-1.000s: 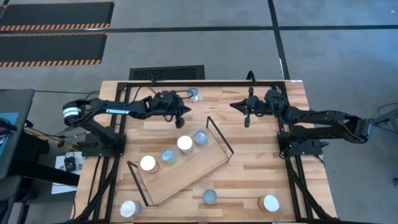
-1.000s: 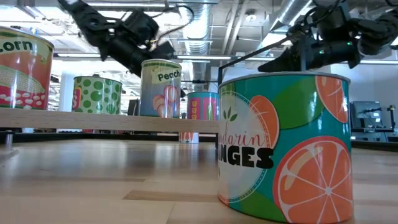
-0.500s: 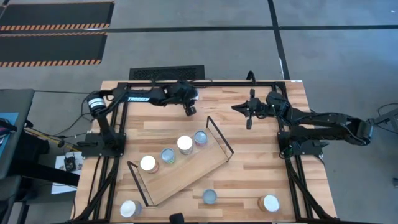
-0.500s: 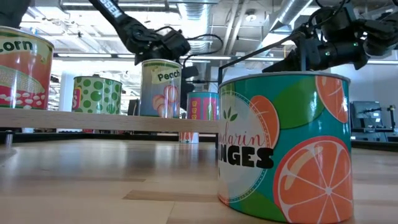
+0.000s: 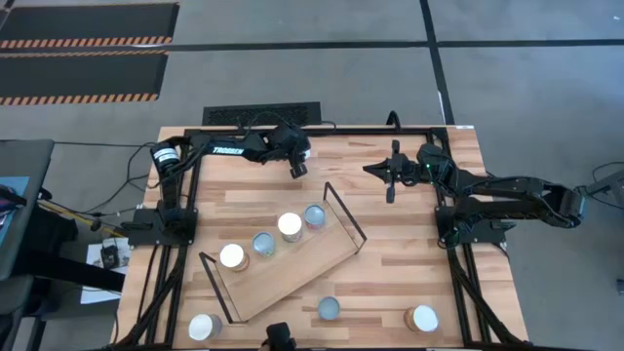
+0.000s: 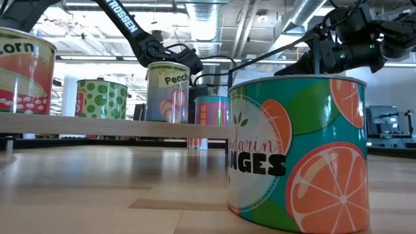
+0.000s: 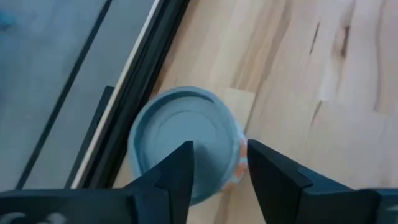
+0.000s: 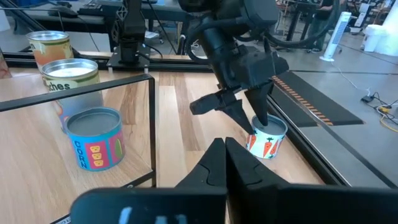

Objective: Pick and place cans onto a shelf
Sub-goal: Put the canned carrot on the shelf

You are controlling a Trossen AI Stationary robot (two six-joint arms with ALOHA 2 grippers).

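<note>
We hold the left gripper (image 8: 252,115), fingers spread, above the carrot can (image 8: 267,138) at the table's far edge, ready to grasp; the right gripper (image 8: 222,163), fingers closed and empty, waits beyond the shelf (image 5: 292,278).

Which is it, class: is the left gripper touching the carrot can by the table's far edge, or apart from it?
Cannot tell. In the right wrist view the open left gripper straddles the carrot can, but no view shows contact or a gap plainly.

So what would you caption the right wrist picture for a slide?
Left gripper, fingers open, poised over a small carrot-labelled tin can at the wooden table's edge, three cans waiting on the shelf.
</note>
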